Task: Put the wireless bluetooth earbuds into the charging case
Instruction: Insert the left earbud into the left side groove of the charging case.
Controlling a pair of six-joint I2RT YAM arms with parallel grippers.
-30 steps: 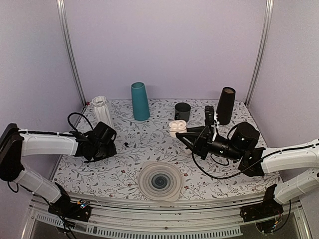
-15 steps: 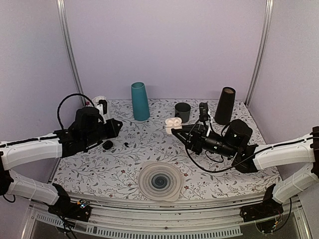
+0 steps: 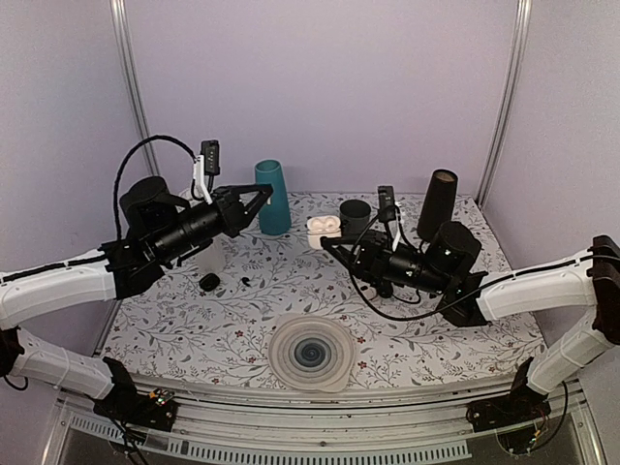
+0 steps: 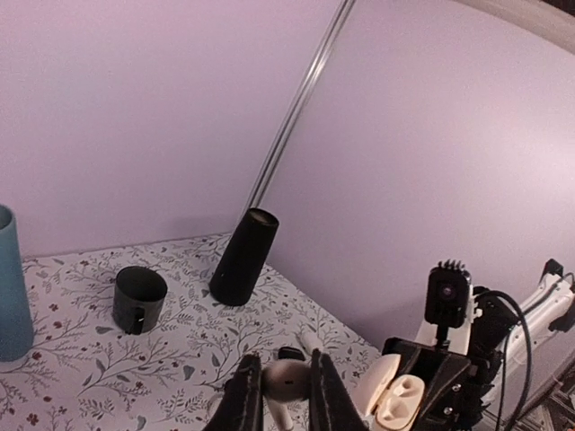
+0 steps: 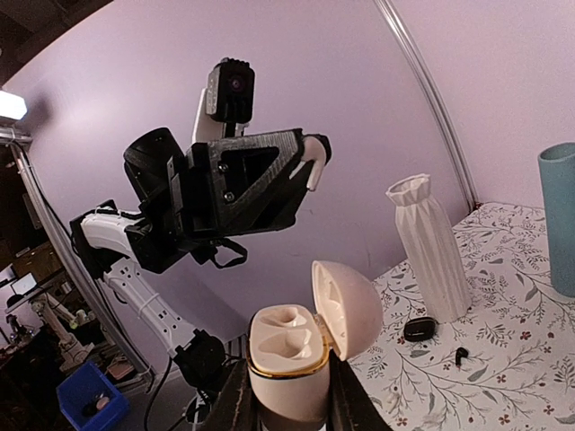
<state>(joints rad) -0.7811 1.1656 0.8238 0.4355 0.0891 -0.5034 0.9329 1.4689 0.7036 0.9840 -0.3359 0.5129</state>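
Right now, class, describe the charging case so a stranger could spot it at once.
Above the flowered table, find the right gripper, near the dark mug. The charging case is clamped in it: tiny, white, glossy, lid open, unlike the tall ribbed white vase.

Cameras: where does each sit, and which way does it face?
Top external: above, behind the robot, looking down at the table; left gripper, right gripper show.
Left wrist: faces the right gripper; own jaws pinch an earbud.
Right wrist: faces the left gripper; own jaws clamp the open case.
Shared: both wrist views show the case.
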